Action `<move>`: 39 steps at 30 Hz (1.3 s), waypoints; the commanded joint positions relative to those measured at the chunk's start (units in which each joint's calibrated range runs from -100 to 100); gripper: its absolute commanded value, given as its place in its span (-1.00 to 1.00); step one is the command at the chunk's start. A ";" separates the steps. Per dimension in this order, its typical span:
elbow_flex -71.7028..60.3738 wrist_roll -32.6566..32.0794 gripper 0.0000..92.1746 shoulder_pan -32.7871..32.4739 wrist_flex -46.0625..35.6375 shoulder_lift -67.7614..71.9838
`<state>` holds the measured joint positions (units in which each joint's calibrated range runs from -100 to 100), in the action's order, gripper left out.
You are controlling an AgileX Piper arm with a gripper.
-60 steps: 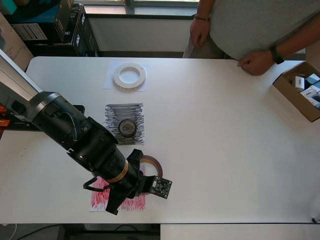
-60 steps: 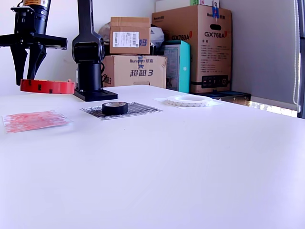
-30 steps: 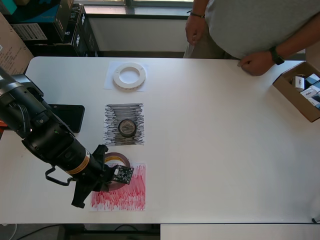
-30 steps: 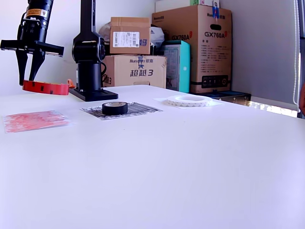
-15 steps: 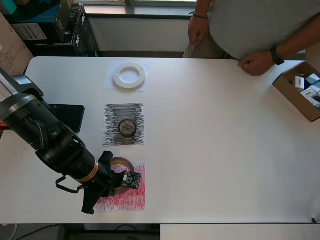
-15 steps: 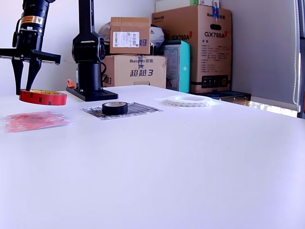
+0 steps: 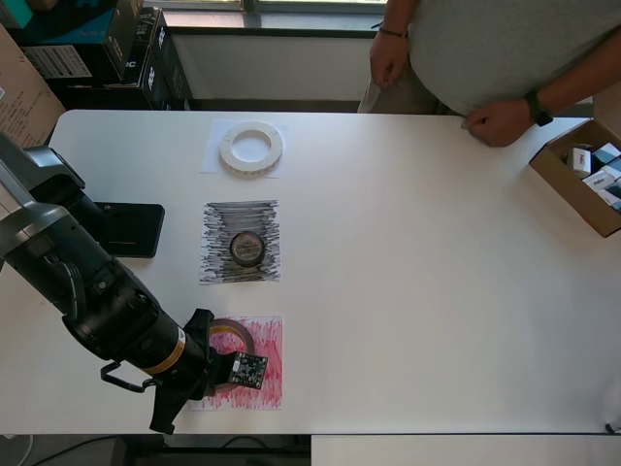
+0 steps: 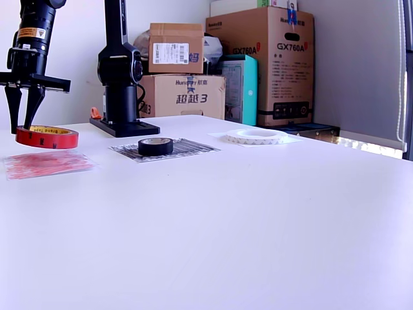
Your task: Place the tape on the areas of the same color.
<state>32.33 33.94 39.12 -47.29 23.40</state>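
My gripper (image 8: pixel 20 124) is shut on the rim of the reddish-brown tape (image 8: pixel 46 137) and holds it low over the red scribbled area (image 8: pixel 48 163). From above, the arm hides part of that tape (image 7: pixel 233 333) over the red area (image 7: pixel 262 361), and my gripper (image 7: pixel 225 357) is at the patch's left side. I cannot tell whether the roll touches the paper. The small black tape (image 7: pixel 245 249) lies on the black scribbled area (image 7: pixel 241 218). The whitish tape (image 7: pixel 251 148) rests on a white sheet at the back.
The black base plate (image 7: pixel 126 228) of the arm lies left of the black area. A person (image 7: pixel 485 49) stands at the far table edge with a fist on it. An open cardboard box (image 7: pixel 572 189) sits at the right edge. Stacked cartons (image 8: pixel 258 64) stand behind the table.
The gripper has carried the reddish-brown tape down and toward the exterior view's left, from above the table to just over the red area.
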 commanded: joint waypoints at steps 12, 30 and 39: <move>-2.57 0.44 -1.00 -0.62 2.96 5.23; -2.84 0.44 0.06 -0.30 3.04 5.51; -3.84 0.44 0.06 -0.62 2.87 2.33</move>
<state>28.90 34.00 38.30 -44.69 27.75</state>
